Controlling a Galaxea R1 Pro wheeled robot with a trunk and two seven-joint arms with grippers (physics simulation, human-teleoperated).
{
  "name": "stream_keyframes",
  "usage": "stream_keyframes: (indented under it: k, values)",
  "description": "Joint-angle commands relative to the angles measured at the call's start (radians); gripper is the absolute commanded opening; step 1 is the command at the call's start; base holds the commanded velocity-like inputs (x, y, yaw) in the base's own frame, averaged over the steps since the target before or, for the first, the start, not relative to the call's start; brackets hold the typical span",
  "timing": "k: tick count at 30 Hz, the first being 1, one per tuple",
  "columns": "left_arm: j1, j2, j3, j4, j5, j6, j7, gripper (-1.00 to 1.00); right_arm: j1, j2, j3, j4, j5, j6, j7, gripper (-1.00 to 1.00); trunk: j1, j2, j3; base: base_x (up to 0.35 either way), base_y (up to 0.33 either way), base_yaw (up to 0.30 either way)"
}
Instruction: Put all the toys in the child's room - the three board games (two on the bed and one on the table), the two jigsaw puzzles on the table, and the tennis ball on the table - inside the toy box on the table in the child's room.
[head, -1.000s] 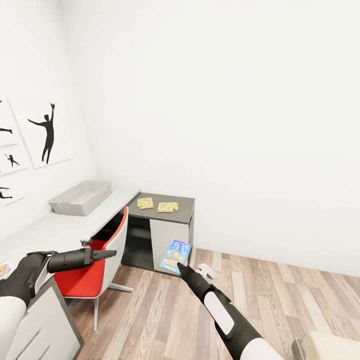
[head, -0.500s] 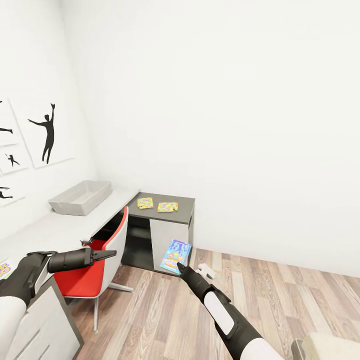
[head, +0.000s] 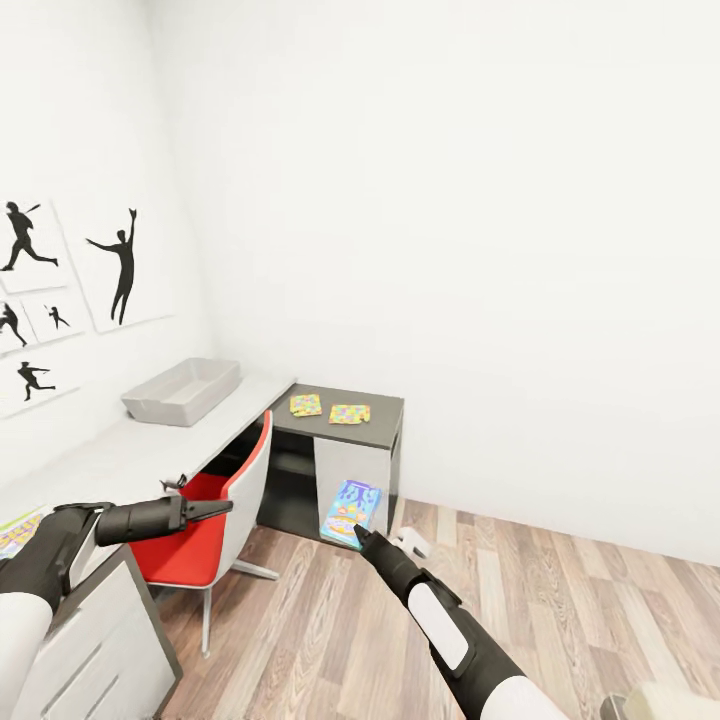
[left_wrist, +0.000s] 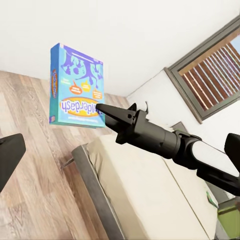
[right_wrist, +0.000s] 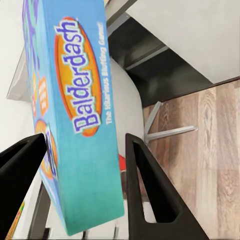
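Observation:
My right gripper (head: 362, 535) is shut on a blue Balderdash board game (head: 351, 512), held upright in the air in front of the dark cabinet (head: 380, 420). Its fingers (right_wrist: 145, 185) clamp the box (right_wrist: 75, 125) from both sides. Two jigsaw puzzles (head: 306, 404) (head: 349, 413) lie on the cabinet top. The grey toy box (head: 182, 390) stands on the white table (head: 130, 450) by the wall. Another colourful flat box (head: 18, 530) shows at the table's near end, behind my left arm. My left gripper (head: 212, 508) hovers open over the red chair, one of its fingers (left_wrist: 10, 155) at the picture's edge.
A red and white chair (head: 215, 510) is pushed against the table below my left gripper. Black silhouette pictures (head: 122, 265) hang on the left wall. The bed (left_wrist: 150, 195) with its beige mattress lies behind the right arm, under a shuttered window (left_wrist: 215, 70). Wood floor stretches to the right.
The whole picture has shifted right, so the camera has turned left and more wall pictures show. Both arms keep their pose, and the game stays in the right gripper.

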Motion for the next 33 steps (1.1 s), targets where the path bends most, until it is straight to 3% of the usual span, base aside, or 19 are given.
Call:
stream_keyframes:
  k: [1, 8, 25, 33]
  values:
    - [0.000, 0.000, 0.001, 0.000, -0.002, 0.011, -0.004, 1.00, 0.000, 0.000, 0.000, 0.000, -0.007, 0.003, 0.002, -1.00, 0.000, -0.001, 0.000, 0.000, 0.000, 0.272]
    - [0.000, 0.000, 0.001, 0.000, -0.002, 0.011, -0.004, 1.00, 0.000, 0.000, 0.000, 0.000, -0.007, 0.003, 0.002, -1.00, 0.000, -0.001, 0.000, 0.064, 0.000, 0.197]
    - [0.000, 0.000, 0.002, 0.000, -0.002, 0.011, -0.004, 1.00, 0.000, 0.000, 0.000, 0.000, -0.007, 0.003, 0.002, -1.00, 0.000, -0.001, 0.000, 0.122, 0.000, 0.014]
    - [0.000, 0.000, 0.002, 0.000, -0.002, 0.010, -0.004, 1.00, 0.000, 0.000, 0.000, 0.000, -0.007, 0.003, 0.002, -1.00, 0.000, -0.001, 0.000, 0.126, 0.000, 0.236]
